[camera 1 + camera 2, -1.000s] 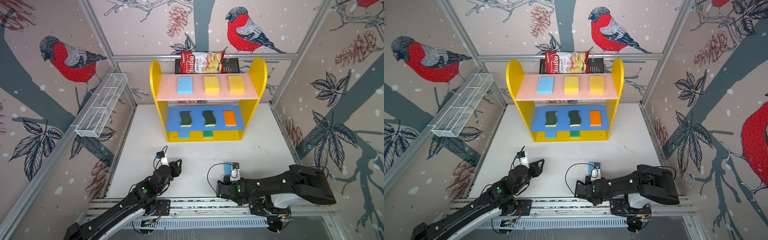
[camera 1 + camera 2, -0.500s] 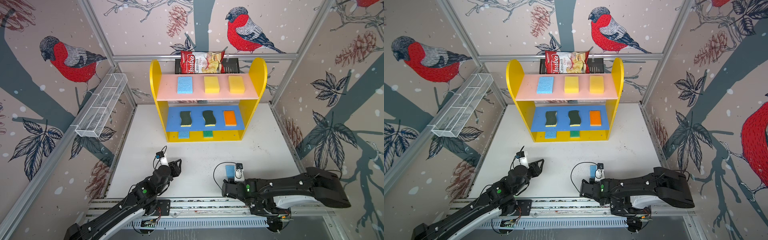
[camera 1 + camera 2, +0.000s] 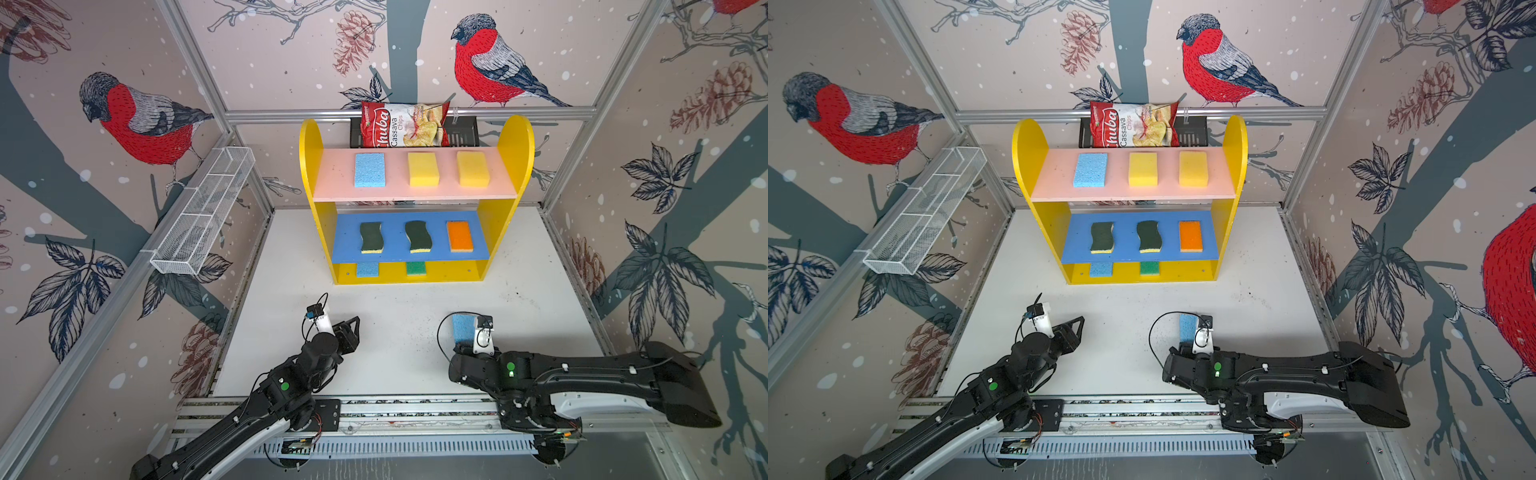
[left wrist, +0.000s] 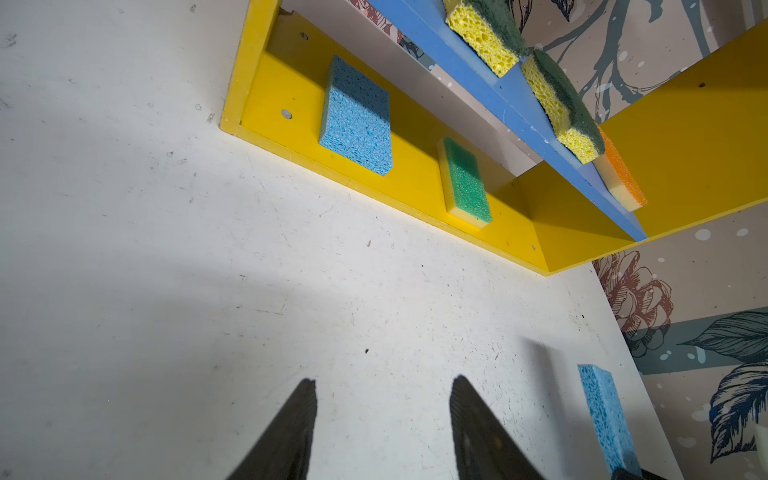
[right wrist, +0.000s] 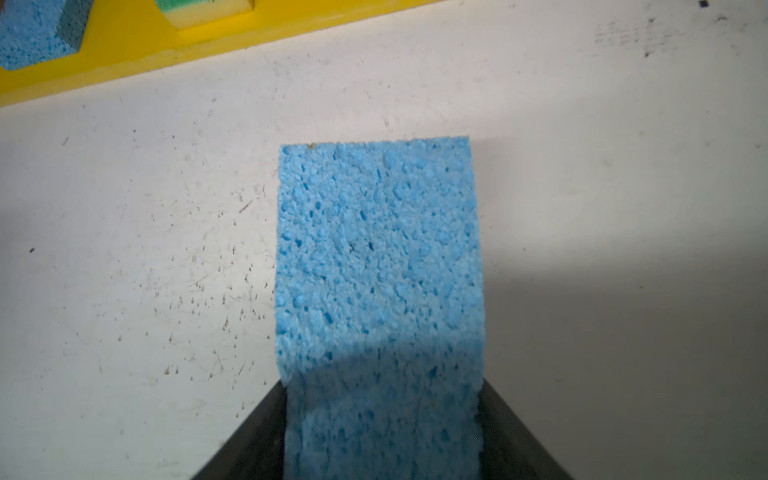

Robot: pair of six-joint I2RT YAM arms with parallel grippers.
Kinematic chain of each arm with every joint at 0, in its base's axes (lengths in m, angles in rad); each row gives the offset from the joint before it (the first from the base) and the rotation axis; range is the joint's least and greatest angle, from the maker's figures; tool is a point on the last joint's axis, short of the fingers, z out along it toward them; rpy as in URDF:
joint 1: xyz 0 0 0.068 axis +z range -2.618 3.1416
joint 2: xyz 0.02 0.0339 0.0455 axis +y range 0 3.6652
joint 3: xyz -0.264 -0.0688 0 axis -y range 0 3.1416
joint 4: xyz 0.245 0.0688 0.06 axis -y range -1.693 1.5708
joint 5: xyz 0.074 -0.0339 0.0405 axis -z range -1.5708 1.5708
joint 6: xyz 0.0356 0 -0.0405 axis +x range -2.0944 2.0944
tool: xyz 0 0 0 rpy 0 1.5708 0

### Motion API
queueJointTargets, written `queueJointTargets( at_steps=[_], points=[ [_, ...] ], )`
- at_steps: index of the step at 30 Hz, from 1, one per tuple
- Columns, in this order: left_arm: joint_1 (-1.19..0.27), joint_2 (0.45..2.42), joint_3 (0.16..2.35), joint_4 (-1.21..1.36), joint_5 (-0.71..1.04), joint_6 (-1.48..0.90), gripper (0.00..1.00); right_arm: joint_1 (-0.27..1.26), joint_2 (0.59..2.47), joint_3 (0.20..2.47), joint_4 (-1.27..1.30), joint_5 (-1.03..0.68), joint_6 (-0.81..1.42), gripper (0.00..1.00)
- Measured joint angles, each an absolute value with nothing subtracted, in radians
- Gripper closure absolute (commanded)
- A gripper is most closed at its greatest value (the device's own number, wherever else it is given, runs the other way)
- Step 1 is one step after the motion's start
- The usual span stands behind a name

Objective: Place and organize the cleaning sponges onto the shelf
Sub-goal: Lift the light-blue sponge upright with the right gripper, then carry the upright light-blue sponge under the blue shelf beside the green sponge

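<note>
The table carried the shelf at its far edge, upright. All three boards were in use.

- Top board: pale blue sponge and yellow sponges, in a row and apart.
- Middle board: dark-green sponges and orange sponge, likewise spaced.
- Base: second blue sponge and green sponge. The place to their right was vacant.

Eight of nine were therefore shelved.

The right gripper stood low over the near table, its jaws pressed against both long sides of the last sponge. Whether that sponge was clear of the table could not be told. The left gripper stood parted and empty, well apart from the shelf.

Judged remaining: carry the last sponge to the vacant place on the base and release it in line with its neighbours.
</note>
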State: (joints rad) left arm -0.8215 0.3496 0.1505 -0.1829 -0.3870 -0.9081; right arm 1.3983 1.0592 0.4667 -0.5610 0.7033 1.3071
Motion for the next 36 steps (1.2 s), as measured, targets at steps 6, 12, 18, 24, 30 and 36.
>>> queueJointTargets(
  at_steps=[6, 12, 18, 24, 30, 36],
  points=[
    [-0.822, 0.376, 0.15, -0.182, -0.394, -0.891, 0.47, 1.291, 1.038, 0.467, -0.518, 0.732, 1.198, 0.33],
    [-0.821, 0.401, 0.15, -0.16, -0.398, -0.871, 0.47, 1.175, 1.034, 0.467, -0.423, 0.731, 1.045, 0.34],
    [-0.817, 0.428, 0.15, -0.133, -0.42, -0.847, 0.47, 1.089, 1.075, 0.473, -0.314, 0.715, 0.915, 0.34],
    [-0.809, 0.466, 0.159, -0.096, -0.427, -0.818, 0.47, 1.015, 1.168, 0.514, -0.227, 0.679, 0.818, 0.34],
    [-0.802, 0.495, 0.182, -0.074, -0.441, -0.786, 0.47, 0.92, 1.261, 0.567, -0.165, 0.619, 0.737, 0.35],
    [-0.791, 0.506, 0.192, -0.057, -0.448, -0.776, 0.47, 0.847, 1.364, 0.617, -0.106, 0.568, 0.665, 0.35]
  ],
)
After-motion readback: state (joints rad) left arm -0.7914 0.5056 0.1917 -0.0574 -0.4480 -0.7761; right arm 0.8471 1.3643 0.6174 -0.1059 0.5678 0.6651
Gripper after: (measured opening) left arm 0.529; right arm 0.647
